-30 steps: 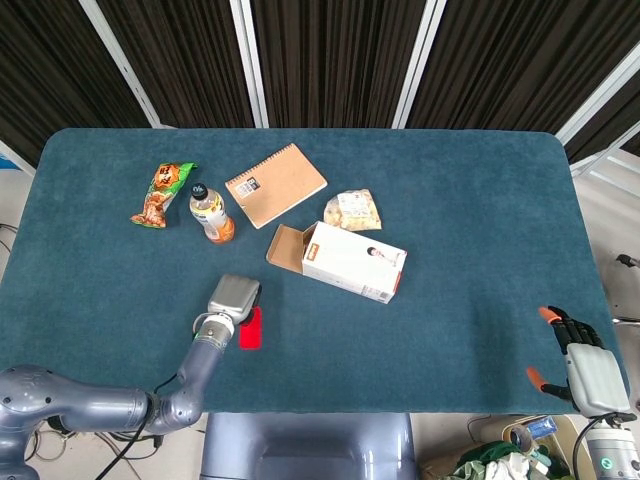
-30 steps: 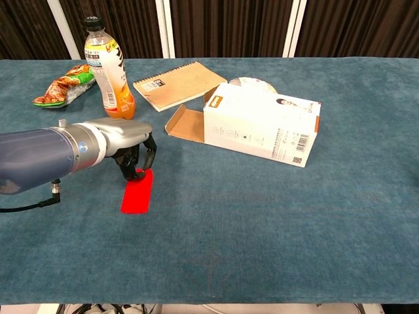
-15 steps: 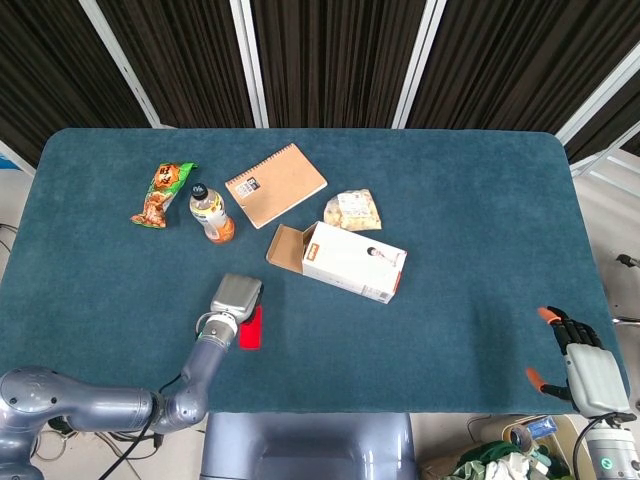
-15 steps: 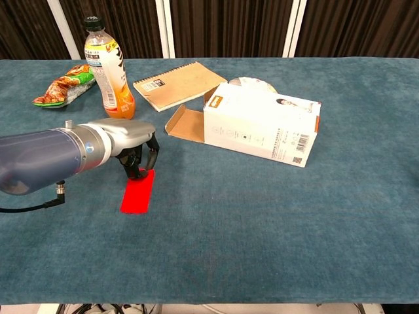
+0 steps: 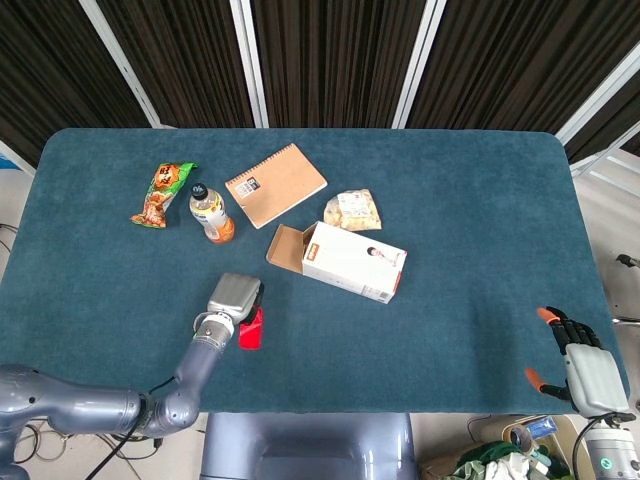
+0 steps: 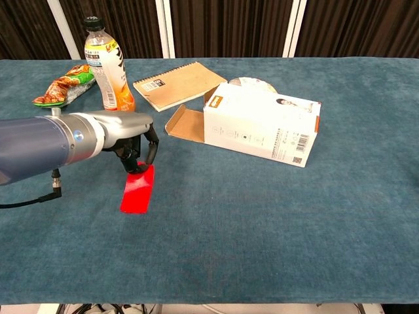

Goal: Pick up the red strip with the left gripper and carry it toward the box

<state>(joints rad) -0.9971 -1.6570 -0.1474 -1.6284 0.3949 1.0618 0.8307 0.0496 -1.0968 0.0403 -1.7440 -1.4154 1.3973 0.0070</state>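
The red strip (image 5: pixel 250 330) (image 6: pixel 138 190) lies front-left on the blue table, its far end tilted up off the cloth. My left hand (image 5: pixel 233 298) (image 6: pixel 134 140) is over that far end, with its dark fingers (image 6: pixel 149 152) curled down and pinching the end. The near end still touches the table. The white box (image 5: pixel 355 262) (image 6: pixel 262 127) lies on its side to the right and further back, its open brown flap (image 5: pixel 285 248) (image 6: pixel 185 122) facing my left hand. My right hand (image 5: pixel 580 365) hangs open off the front-right table edge, seen only in the head view.
An orange drink bottle (image 5: pixel 211 213) (image 6: pixel 108 65) stands behind the left hand. A spiral notebook (image 5: pixel 275 184) (image 6: pixel 177 85), a snack bag (image 5: pixel 162 193) (image 6: pixel 65 84) and a clear food packet (image 5: pixel 353 210) (image 6: pixel 252 82) lie further back.
My left hand has closed on the strip's far end and lifted it slightly, so the strip now tilts. The right hand has not moved.
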